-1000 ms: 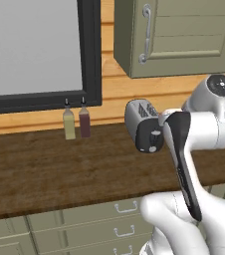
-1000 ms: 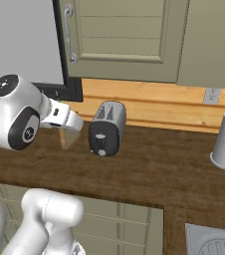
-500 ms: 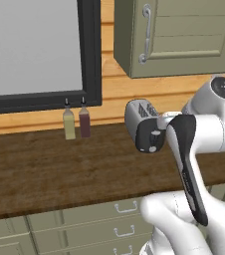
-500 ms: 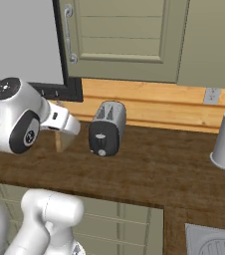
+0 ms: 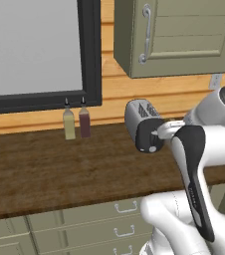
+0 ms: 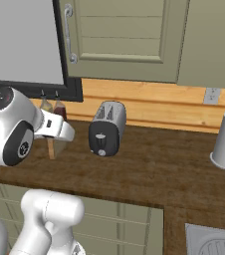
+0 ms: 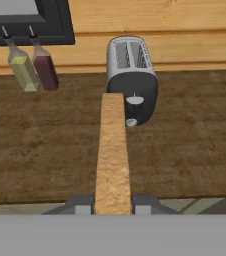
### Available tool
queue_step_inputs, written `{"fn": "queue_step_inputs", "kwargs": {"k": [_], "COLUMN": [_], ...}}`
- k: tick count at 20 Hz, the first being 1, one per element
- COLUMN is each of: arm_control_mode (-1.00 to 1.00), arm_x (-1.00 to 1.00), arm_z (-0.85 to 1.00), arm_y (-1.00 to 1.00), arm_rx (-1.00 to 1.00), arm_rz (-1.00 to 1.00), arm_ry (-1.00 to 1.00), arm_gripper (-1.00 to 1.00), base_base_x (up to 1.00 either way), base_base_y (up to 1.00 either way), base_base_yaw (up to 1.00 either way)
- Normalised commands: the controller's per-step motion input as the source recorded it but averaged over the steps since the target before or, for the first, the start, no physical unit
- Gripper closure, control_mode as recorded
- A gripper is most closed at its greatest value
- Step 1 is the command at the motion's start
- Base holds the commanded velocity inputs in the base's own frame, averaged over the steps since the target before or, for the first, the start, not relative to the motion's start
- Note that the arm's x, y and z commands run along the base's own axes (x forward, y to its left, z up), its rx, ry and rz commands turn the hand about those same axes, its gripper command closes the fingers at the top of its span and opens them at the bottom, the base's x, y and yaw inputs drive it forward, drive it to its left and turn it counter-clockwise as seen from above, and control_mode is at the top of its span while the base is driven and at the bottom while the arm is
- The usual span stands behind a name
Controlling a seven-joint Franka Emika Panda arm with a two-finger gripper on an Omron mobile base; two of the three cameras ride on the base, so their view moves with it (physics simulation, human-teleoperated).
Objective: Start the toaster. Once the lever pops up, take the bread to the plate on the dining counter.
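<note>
We see the toaster [image 7: 132, 75] as smooth brushed silver-grey metal with a glossy black end panel, standing on a worktop [image 7: 45, 145] of dark, matt wood grain, and behind it, at twelve o'clock in the hand view, a wall [image 7: 160, 20] of pale, warm planks with a satin look. The bread [image 7: 112, 155] clamped in the gripper [image 7: 113, 204] looks rough, crumbly and matt tan. At ten o'clock two bottles [image 7: 34, 70] seem smooth glass, one yellowish, one dark red, while the cabinet door [image 6: 124, 35] is flat matt grey-green with a shiny metal handle [image 6: 69, 32].
</note>
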Motion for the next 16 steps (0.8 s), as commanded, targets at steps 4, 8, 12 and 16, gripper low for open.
{"fn": "queue_step_inputs", "kwargs": {"k": [4, 8, 12, 16], "arm_control_mode": [-1.0, -1.0, -1.0, 1.0], "arm_x": [-0.06, -0.04, 0.0, 0.0], "arm_z": [0.0, 0.0, 0.0, 0.0], "arm_y": [0.05, 0.01, 0.0, 0.0], "arm_rx": [0.0, 0.0, 0.0, 0.0], "arm_rz": [0.03, 0.0, 0.0, 0.0], "arm_ry": [-0.02, -0.02, 0.0, 0.0], "arm_gripper": [1.0, 1.0, 1.0, 1.0], "base_base_x": [0.0, 0.0, 0.0, -0.24], "base_base_y": [0.0, 0.0, 0.0, 0.06], "base_base_yaw": [0.0, 0.0, 0.0, 0.0]}}
